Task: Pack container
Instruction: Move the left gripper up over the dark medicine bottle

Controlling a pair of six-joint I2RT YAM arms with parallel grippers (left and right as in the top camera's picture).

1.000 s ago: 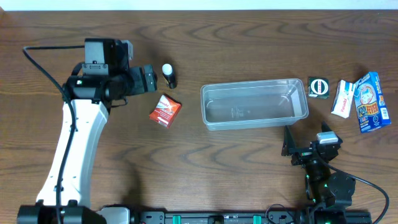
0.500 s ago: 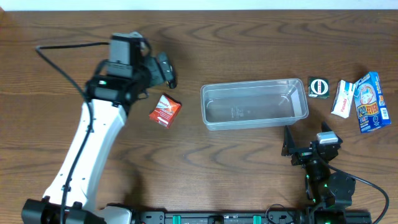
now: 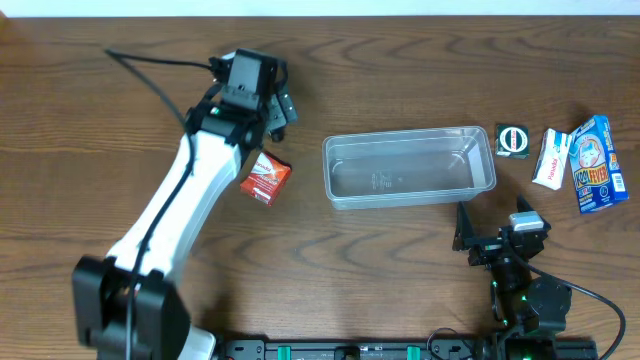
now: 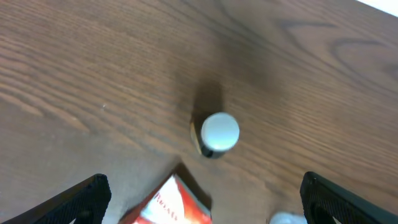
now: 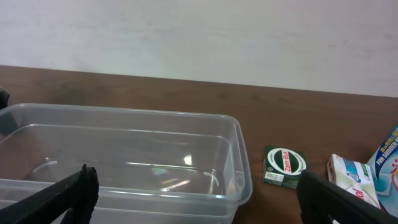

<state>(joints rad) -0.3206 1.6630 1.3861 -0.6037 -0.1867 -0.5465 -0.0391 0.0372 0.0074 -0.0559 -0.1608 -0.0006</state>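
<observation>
Now the left gripper (image 3: 282, 108) hangs wide open over a white-capped bottle (image 4: 219, 132) beside a red box (image 3: 265, 178); the right gripper (image 3: 492, 232), also open, sits near the empty container (image 3: 408, 172).

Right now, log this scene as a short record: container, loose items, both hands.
container: clear, empty
left of it: red box, white-capped bottle
right of it: black-green box, white box, blue box
left hand: open, over the bottle, holding nothing
right hand: open, near the container's front right corner, holding nothing
</observation>
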